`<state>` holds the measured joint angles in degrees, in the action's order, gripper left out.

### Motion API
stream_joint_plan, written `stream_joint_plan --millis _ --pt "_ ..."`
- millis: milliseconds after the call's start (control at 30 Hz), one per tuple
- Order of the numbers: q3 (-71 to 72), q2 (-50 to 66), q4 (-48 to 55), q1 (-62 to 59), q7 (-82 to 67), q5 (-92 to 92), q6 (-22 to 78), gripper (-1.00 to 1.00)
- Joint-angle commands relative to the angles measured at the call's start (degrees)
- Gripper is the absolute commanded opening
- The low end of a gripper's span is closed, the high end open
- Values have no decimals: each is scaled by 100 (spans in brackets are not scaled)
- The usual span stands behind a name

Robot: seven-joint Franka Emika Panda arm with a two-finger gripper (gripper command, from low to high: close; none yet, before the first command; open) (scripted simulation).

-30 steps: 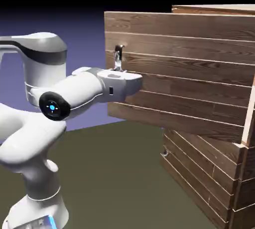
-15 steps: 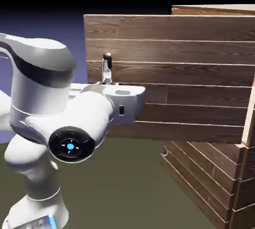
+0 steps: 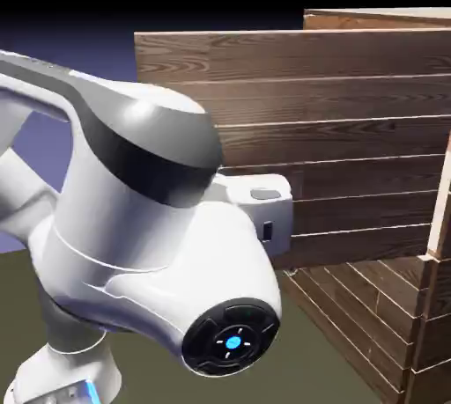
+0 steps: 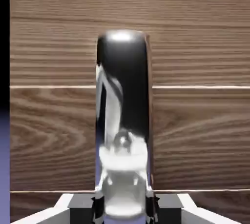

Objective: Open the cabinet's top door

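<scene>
At the exterior view's left, white arm [image 3: 158, 226], bent, its hand [image 3: 269, 213] in front of the door's lower part, fingers hidden there. Right of it, top door [image 3: 352, 99] swung well out from the cabinet [image 3: 388, 314], free edge toward the exterior view's left, hinge side at the right by the cabinet body. So the cabinet lies to the right of the hand, and the hand sits nearer the free edge than the hinge.

Hand view, left to right: strip of backdrop past the door's free edge, left fingertip, shiny bar handle [image 4: 123, 86], right fingertip. Gripper [image 4: 124, 207] clamped on the handle, one tip each side. Handle's long axis runs up the frame, across the plank seams, straight ahead of the hand. Coming move probably hinges on that: keep the grip in line with the bar while swinging the free edge farther around the hinge.
</scene>
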<state>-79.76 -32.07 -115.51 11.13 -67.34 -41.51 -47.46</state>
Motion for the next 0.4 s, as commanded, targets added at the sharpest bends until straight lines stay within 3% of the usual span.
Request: stream_joint_plan --millis 0,367 --pt "-164 -26 119 208 22 37 49 -100" --pt "-1617 -880 1693 2490 642 508 649 -100"
